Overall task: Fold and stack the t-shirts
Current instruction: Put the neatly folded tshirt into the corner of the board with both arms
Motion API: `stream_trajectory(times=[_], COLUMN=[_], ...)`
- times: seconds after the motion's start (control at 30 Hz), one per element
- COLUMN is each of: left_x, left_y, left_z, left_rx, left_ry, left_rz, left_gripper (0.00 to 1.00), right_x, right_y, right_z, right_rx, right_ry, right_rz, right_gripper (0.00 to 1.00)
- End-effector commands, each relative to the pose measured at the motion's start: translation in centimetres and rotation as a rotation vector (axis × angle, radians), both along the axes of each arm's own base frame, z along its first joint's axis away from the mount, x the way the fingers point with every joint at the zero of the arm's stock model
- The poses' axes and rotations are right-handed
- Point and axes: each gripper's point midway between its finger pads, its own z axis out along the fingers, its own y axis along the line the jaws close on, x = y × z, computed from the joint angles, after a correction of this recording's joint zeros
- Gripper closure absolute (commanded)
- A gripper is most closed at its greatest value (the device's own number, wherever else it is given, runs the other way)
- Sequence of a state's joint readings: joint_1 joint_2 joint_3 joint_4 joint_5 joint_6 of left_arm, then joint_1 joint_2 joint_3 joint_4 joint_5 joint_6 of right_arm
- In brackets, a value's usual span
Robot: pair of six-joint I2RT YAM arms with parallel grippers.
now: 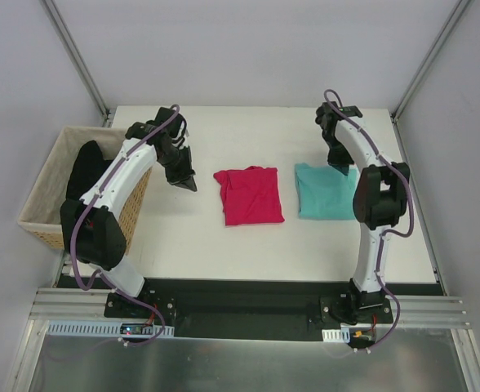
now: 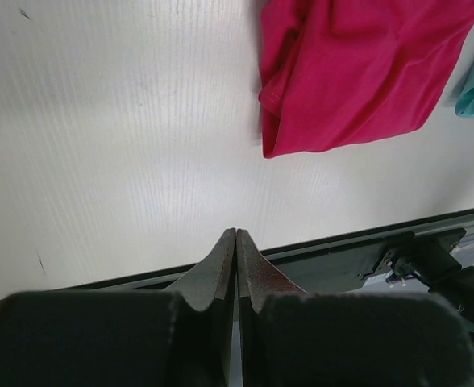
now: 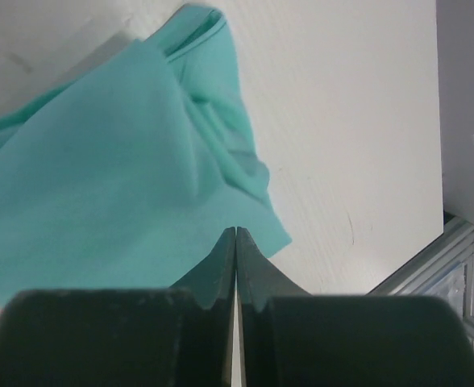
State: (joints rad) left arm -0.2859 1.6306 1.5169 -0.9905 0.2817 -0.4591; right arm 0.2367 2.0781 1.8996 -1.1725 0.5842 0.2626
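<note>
From above, a white table [image 1: 224,237] between pale walls holds the crimson t-shirt [image 1: 250,196] and the teal t-shirt [image 1: 322,192] side by side, not touching. A wicker basket [image 1: 44,196] stands at the left. In the left wrist view, the left gripper [image 2: 236,235] is pinched together and empty over bare tabletop. In the right wrist view, the right gripper [image 3: 235,232] is the same, over teal cloth.

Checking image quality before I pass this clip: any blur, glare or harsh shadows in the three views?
Top external: evenly lit and sharp, only soft shadows on the table. Left wrist: the left gripper is dark and soft near the lens, the pink t-shirt clear. Right wrist: the right gripper equally dark, the teal t-shirt slightly soft; no harsh glare anywhere.
</note>
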Motion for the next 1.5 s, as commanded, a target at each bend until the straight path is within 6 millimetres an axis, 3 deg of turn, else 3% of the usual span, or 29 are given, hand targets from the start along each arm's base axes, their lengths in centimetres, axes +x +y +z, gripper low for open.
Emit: stream_trajectory(times=[0.0,0.3,0.47,0.8,1.47], left_x=[0.6,1.8,2.6,3.3,2.9], left_y=[0.5,0.5,0.3,0.0,-0.1], left_z=[1.1,1.3,1.1,0.8,0.9], left_rx=[0.019,0.031,0.034,0.028,0.022], left_ry=[-0.026,-0.013,-0.004,0.013,0.020], left_rz=[-0.002,-0.001,-0.002,0.006,0.016], left_gripper=[1.00,1.00,1.00,1.00,1.00], right_x=[1.7,3.4,4.1,4.8,5.7], right_y=[-3.6,-9.6,-10.8,-9.4,-4.7], right_z=[-1.2,-3.9,-5.4,-8.3,-8.8], right_rx=[0.013,0.054,0.087,0.193,0.294], right_ry=[0.031,0.064,0.080,0.123,0.118], right_rz=[-0.058,-0.161,-0.161,-0.134,-0.019], right_gripper=[0.99,0.99,0.99,0.99,0.99])
